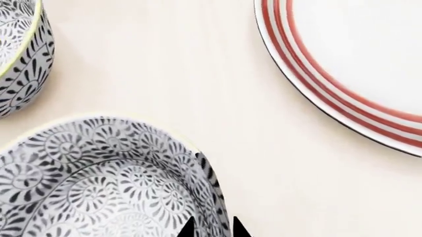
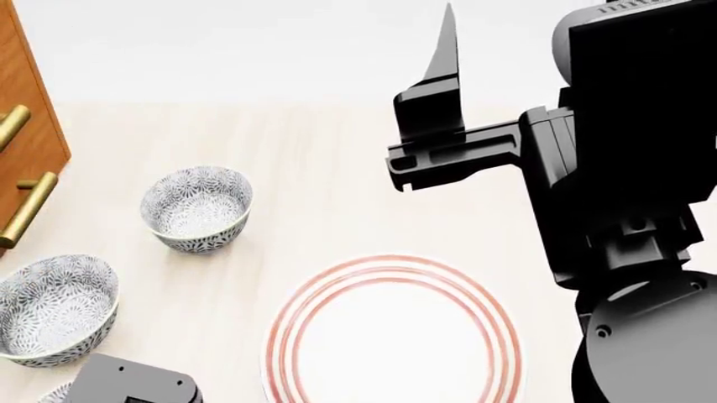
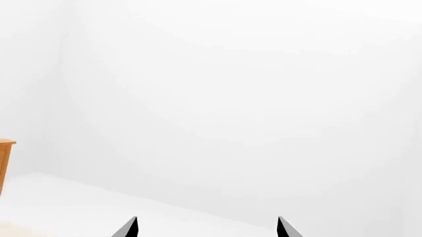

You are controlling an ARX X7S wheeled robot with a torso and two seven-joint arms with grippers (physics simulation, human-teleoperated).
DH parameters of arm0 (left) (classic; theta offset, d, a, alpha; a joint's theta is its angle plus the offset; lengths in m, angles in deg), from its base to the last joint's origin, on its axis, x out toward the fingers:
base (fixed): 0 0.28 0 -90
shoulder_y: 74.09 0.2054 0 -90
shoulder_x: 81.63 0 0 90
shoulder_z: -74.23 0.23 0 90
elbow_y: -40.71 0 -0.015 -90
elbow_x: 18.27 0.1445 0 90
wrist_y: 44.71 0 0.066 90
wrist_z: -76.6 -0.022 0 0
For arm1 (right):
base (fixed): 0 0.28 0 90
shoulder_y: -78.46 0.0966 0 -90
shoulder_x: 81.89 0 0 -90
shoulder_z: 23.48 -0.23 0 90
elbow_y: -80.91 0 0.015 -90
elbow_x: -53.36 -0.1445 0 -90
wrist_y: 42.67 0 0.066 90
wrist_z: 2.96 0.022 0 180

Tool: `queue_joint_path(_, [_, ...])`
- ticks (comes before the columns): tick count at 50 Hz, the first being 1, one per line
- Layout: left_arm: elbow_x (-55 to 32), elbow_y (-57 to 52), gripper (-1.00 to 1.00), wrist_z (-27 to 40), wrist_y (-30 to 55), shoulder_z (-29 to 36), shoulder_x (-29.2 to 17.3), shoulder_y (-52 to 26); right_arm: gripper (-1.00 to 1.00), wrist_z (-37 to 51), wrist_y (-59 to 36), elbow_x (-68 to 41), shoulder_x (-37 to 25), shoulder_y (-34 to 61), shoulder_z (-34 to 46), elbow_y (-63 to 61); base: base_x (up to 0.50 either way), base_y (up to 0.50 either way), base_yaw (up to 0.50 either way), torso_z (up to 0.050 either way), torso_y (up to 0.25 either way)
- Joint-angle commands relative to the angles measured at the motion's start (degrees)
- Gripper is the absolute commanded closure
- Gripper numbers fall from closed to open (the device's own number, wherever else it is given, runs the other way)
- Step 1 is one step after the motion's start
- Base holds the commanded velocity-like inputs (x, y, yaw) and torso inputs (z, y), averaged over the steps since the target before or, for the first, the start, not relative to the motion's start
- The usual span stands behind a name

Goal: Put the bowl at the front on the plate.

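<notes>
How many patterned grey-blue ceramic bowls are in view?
3. One small floral ceramic bowl sits farthest back; a second bowl is nearer, left of the red-ringed white plate; a third bowl is mostly hidden under the left gripper, jaws astride its rim.

We count three patterned bowls down the left, the far bowl [image 2: 197, 207], the middle bowl [image 2: 54, 308] and the nearest bowl [image 2: 50, 393] barely peeking in, plus one red-ringed plate [image 2: 392, 336] and two brass handles [image 2: 25, 210].

Glazed ceramic bowl [image 1: 99, 182], glossy ceramic plate [image 1: 343, 94], matt pale table [image 1: 197, 74], wooden cabinet [image 2: 28, 126]
</notes>
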Motion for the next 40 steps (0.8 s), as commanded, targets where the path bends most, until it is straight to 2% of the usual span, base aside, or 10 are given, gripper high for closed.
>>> queue_joint_path(1, [4.7, -3.2, 1.00, -2.6, -5.8, 2.9, -2.1, 0.0, -1.00, 0.1, 0.2, -0.3, -0.2, 0.0, 0.1, -0.2, 0.00, 0.00, 0.00, 0.000, 0.000])
queue_joint_path(11, [7.0, -5.3, 1.00, -4.3, -8.8, 3.1, -2.7, -1.0, -1.00, 0.4, 0.3, -0.7, -0.3, 0.1, -0.1, -0.5, 0.00, 0.00, 0.00, 0.000, 0.000])
queue_joint_path(13, [9.9, -6.2, 1.00, -5.3, -10.5, 4.5, -3.2, -1.0, -1.00, 0.4, 0.3, -0.8, -0.4, 0.0, 0.0, -0.5, 0.00, 0.00, 0.00, 0.000, 0.000])
queue_joint_path(30, [14.7, -9.7, 1.00, -9.5, -14.4, 7.5, -4.6, -3.3, -1.00, 0.2, 1.9, -0.5, -0.7, 0.0, 0.8, 0.3, 0.00, 0.00, 0.00, 0.000, 0.000])
queue_joint_path(40, [15.3, -11.3, 1.00, -9.7, -15.4, 7.6, -5.2, -4.0, -1.00, 0.3, 2.4, -0.6, -0.8, -0.5, 0.8, 0.3, 0.00, 0.00, 0.00, 0.000, 0.000])
